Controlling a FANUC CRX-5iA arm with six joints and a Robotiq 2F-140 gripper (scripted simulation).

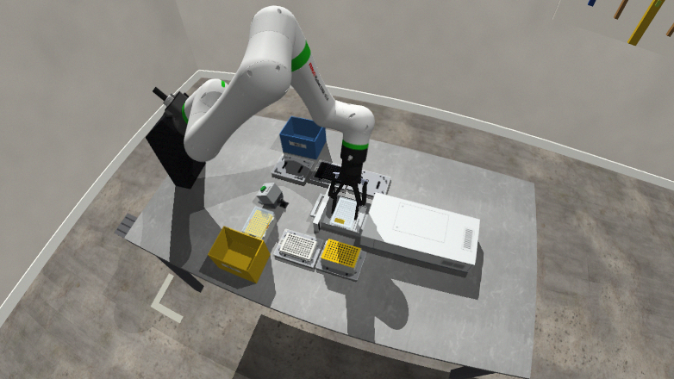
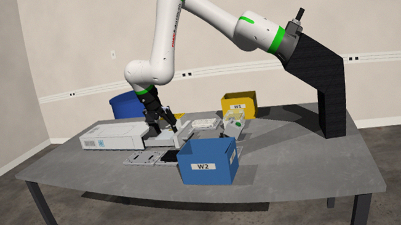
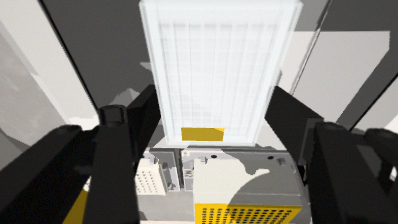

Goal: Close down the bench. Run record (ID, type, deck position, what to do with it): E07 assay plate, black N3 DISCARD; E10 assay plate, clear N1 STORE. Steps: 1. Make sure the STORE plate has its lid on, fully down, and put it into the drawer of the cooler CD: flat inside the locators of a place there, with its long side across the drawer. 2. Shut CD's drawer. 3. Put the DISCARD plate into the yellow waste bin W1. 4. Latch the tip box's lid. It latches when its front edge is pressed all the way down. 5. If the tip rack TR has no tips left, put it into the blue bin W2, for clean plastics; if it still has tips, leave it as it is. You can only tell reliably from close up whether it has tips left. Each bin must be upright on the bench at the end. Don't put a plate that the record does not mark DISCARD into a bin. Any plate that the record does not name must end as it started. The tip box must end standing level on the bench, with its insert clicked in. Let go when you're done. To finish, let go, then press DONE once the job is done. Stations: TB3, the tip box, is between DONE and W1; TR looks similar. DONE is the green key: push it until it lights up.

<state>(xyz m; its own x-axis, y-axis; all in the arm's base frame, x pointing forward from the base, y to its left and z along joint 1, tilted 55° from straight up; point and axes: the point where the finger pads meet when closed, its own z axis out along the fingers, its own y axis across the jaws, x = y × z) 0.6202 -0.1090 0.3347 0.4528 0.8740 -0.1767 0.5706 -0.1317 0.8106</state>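
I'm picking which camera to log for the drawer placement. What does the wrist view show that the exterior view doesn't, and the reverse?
Only the wrist view shows the clear plate close up: its well grid, its yellow tag, and both black fingers flanking its long sides. Only the exterior view shows the bin labels: blue W2 in front and yellow W1 behind, plus the whole arm and the cooler CD with its drawer open. Both show the gripper shut on the plate, low over the drawer.
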